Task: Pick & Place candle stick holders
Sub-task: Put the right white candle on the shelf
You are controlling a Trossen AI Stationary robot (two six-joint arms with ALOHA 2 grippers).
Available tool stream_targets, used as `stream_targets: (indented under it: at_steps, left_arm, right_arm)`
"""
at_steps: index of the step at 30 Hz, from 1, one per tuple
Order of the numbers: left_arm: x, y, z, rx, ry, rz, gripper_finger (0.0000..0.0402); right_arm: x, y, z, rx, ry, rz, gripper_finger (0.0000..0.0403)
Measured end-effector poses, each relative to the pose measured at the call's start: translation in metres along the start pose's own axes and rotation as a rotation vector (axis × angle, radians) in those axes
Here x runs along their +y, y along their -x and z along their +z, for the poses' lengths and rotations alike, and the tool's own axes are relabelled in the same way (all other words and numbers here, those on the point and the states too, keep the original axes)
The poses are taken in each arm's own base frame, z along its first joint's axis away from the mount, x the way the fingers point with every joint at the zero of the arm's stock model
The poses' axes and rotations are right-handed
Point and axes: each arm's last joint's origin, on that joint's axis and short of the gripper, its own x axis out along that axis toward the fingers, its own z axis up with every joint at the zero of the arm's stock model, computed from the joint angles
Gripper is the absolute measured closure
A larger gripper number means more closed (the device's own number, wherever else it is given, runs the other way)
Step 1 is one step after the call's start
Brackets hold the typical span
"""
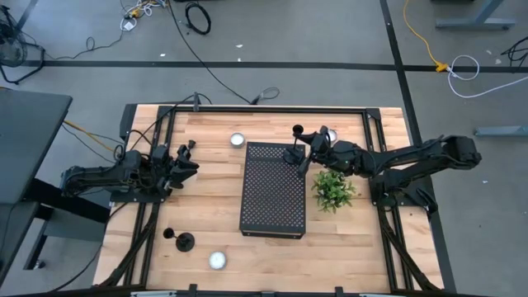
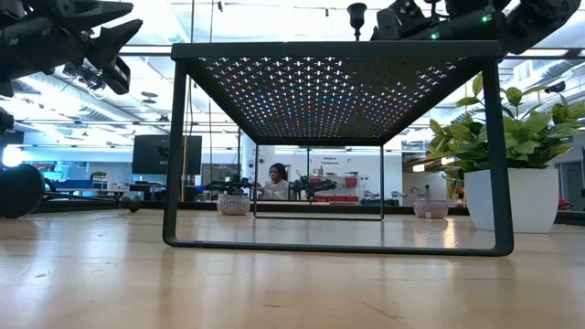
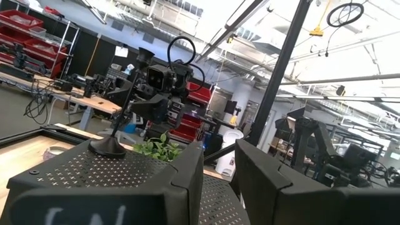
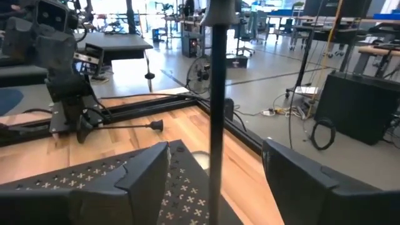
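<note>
Near the high view's upper centre, the right gripper's (image 1: pixel 307 147) open fingers flank a candle stick holder (image 1: pixel 294 148) on the perforated stand (image 1: pixel 272 194); the left gripper (image 1: pixel 188 157) holds nothing.

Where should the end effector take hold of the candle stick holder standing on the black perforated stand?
On its thin upright stem, mid-height, coming level from the plant side: the candle stick holder has a flat base, and the right end effector straddles the stem, open.
</note>
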Motion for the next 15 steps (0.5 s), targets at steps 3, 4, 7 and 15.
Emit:
stream_targets:
  at_steps: [3,4,7,15]
  left_arm:
    - [0.0,0.0,0.0,0.0,0.0,0.0,0.0307]
    - [0.0,0.0,0.0,0.0,0.0,0.0,0.0307]
    - [0.0,0.0,0.0,0.001,0.0,0.0,0.0307]
    - [0.0,0.0,0.0,0.003,0.001,0.001,0.0307]
  right_arm:
    - [-0.001,0.003,0.003,-0.01,0.002,-0.004,0.0147]
    - [-0.002,0.004,0.004,-0.011,0.003,-0.004,0.0147]
    - [-0.003,0.007,0.006,0.001,0.009,-0.006,0.0147]
    - [-0.013,0.023,0.01,0.072,0.011,-0.089,0.0146]
